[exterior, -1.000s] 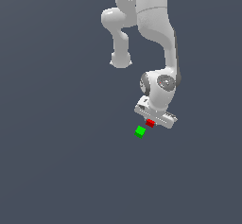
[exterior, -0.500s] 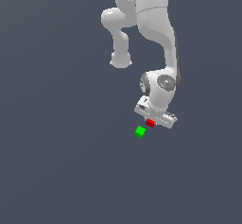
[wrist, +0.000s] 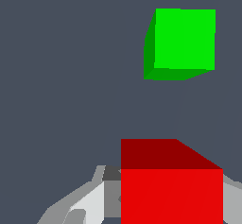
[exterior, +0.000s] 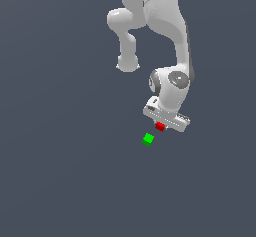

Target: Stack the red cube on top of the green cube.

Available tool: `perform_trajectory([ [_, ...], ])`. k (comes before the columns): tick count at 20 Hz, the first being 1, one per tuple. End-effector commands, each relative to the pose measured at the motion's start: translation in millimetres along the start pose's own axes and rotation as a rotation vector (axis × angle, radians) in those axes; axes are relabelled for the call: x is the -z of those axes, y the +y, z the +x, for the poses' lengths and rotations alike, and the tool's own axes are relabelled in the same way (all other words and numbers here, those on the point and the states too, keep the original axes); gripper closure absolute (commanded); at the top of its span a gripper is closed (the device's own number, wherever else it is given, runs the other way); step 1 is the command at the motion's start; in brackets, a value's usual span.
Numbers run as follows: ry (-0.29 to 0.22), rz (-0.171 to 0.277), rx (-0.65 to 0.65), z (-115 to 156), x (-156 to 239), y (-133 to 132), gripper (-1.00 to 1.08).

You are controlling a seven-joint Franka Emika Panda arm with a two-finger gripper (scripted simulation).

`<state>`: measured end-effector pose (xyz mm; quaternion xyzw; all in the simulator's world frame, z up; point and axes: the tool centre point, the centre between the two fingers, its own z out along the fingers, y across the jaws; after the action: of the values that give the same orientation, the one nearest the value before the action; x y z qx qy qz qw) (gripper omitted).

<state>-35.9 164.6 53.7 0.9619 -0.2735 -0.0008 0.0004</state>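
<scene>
Little has shifted across the last second: the gripper (exterior: 161, 126), just right of centre in the exterior view, has risen slightly with the red cube (exterior: 160, 126) at its underside, so the carry toward the stack looks only just begun. In the wrist view the red cube (wrist: 171, 183) fills the lower right with grey fingers (wrist: 90, 200) flanking it, apparently pinching it, though contact is not clear. Beyond it the green cube (exterior: 148, 139) rests near, apart, lower left, while the arm drops from the top edge, wrist pointing down.
</scene>
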Motion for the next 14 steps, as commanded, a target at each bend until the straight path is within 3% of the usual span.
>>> perform_trajectory([
  [1,0.001,0.001,0.000,0.3,18.4,0.1,1.08],
  [8,0.001,0.001,0.000,0.4,57.7,0.0,1.08],
  [14,0.002,0.002,-0.001,1.0,64.7,-0.4,1.08],
])
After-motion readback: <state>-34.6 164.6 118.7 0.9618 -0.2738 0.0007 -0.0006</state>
